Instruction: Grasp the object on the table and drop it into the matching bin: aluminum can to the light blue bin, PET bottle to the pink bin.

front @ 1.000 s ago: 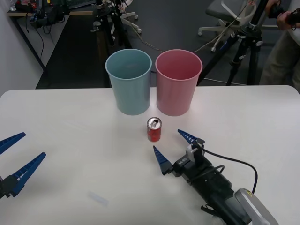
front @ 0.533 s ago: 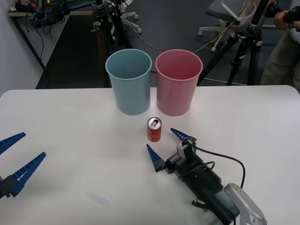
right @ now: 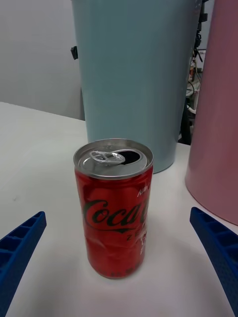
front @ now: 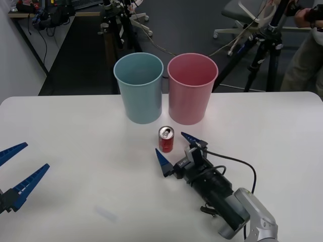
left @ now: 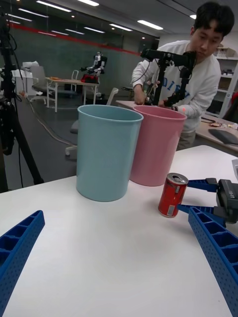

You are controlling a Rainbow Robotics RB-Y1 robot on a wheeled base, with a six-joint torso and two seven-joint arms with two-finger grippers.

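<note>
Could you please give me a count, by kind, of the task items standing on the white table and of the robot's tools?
Bins: 2, a light blue bin and a pink bin
Cans: 1, the red aluminum can
Tools: 2, the left tool and the right tool, both open
Total: 5

R gripper point(front: 175, 149): two blue ribbed tapered fingers point(front: 162, 161) w/ pointed tips, on a black blocky wrist w/ a small grey-white module on top; a thin black cable loops off the side, and the arm link behind is a rounded grey-silver shell. L gripper point(front: 14, 174): same blue ribbed wedge fingers, w/ a bit of dark mount at their base.
</note>
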